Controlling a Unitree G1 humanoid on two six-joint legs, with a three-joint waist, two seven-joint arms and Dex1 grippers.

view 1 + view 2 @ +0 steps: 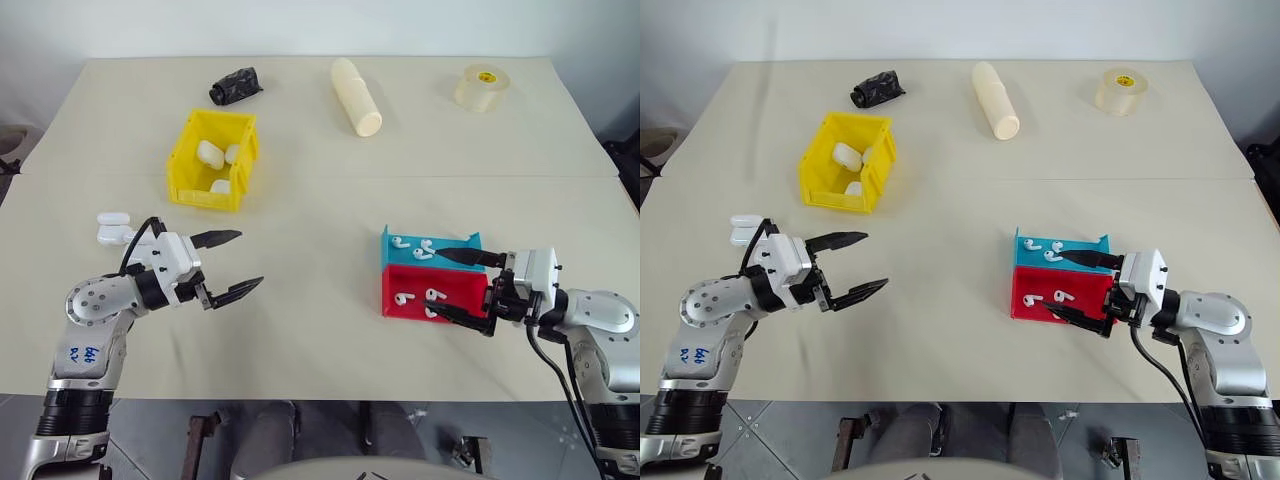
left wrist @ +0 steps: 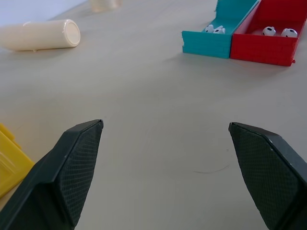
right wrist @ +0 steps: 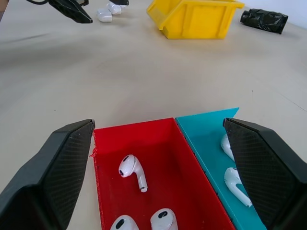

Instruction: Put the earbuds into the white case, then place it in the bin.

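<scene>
Both spread wide and empty: left gripper [image 1: 231,264] fingers just ahead of two white cases [image 1: 113,228], right gripper [image 1: 459,289] fingers straddling red tray [image 3: 158,143] and teal tray [image 1: 452,244] with earbuds [image 3: 133,171], yellow bin [image 1: 212,160] beyond.

my arms are silver-grey with white wrist housings, black cables looping behind, and blue handwriting on the left forearm; each tool's fingers [image 1: 222,238] are black and cross-hatched.

table [image 1: 330,330] | black bundle [image 1: 235,85] | cream cylinder [image 1: 357,96] | tape roll [image 1: 481,87] | teal tray [image 1: 430,249] beside red tray [image 1: 428,291]
</scene>
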